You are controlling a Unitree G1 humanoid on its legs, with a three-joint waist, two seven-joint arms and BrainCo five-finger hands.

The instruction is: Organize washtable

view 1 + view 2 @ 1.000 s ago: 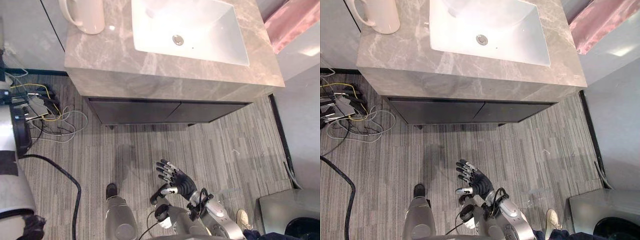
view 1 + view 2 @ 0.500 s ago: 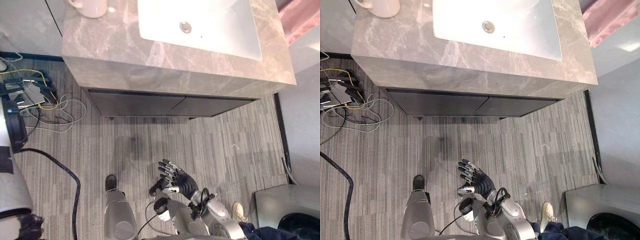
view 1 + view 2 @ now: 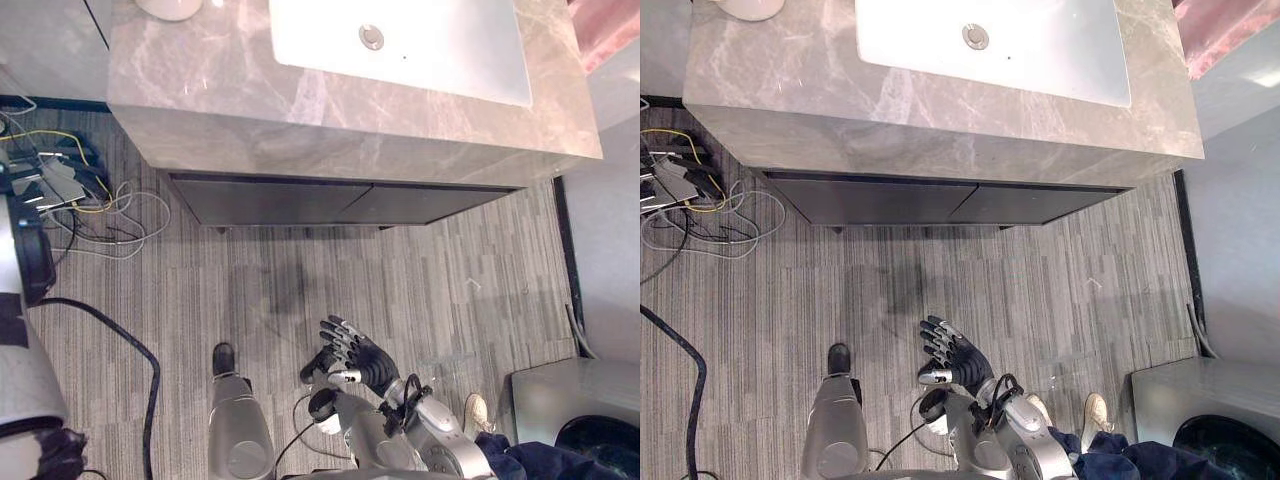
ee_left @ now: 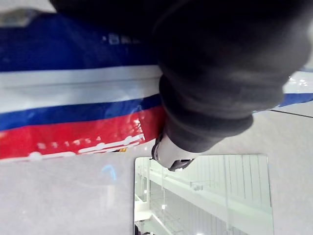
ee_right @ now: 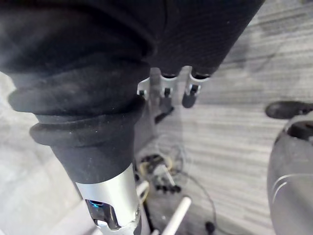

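Washtable (image 3: 330, 135): one basin (image 3: 420, 45), one cup (image 3: 170, 8) at far-left corner. Right hand (image 3: 360, 356) empty, fingers spread, above floor (image 3: 450, 270). Left hand (image 4: 215, 88): cannot tell.

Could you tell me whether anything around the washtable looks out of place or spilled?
Nothing looks spilled or damaged on the washtable or in its sink. The one untidy spot is a loose tangle of cables on the floor beside the left end of the cabinet.
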